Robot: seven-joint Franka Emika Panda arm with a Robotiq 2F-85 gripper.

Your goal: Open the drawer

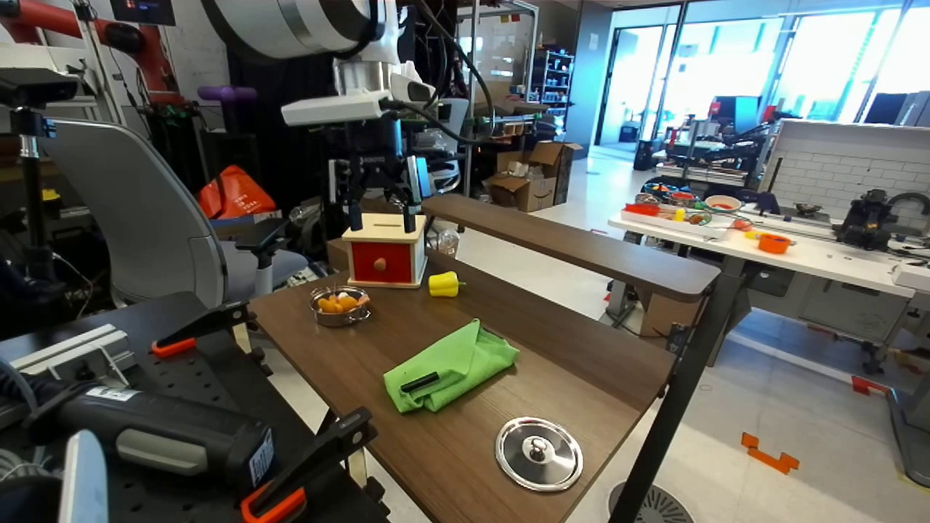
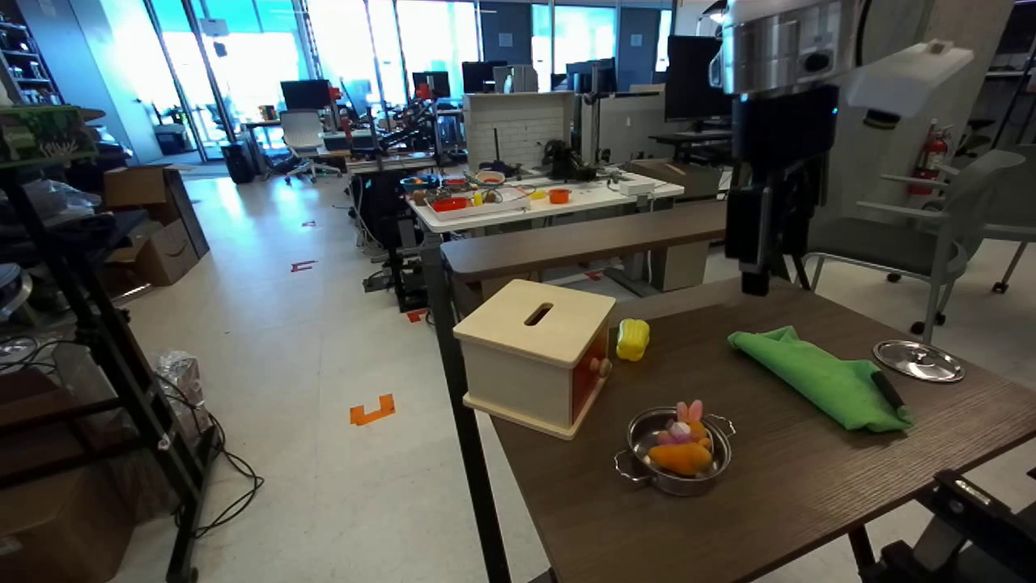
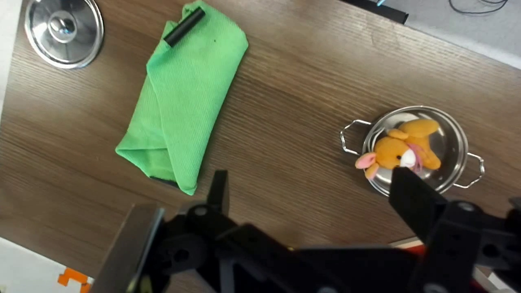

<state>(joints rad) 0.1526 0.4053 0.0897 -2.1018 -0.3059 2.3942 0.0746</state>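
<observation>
The drawer is a small tan wooden cabinet with a red front and a round wooden knob. It shows in both exterior views (image 1: pixel 382 263) (image 2: pixel 522 364), standing on the table's edge with its red front flush with the box. A slot is cut in its top. Only a sliver of its red front and pale edge (image 3: pixel 413 245) shows in the wrist view, mostly hidden by the gripper. My gripper (image 1: pixel 383 218) is open and empty, above the table and apart from the drawer. It also shows in an exterior view (image 2: pixel 757 279) and in the wrist view (image 3: pixel 310 176).
A steel pot (image 2: pixel 680 483) with an orange plush toy (image 3: pixel 392 152) stands near the drawer's front. A yellow pepper (image 2: pixel 632 339) lies beside the drawer. A folded green cloth (image 1: pixel 450 367) and a steel lid (image 1: pixel 539 454) lie farther along. A raised brown board (image 1: pixel 567 243) runs along one side.
</observation>
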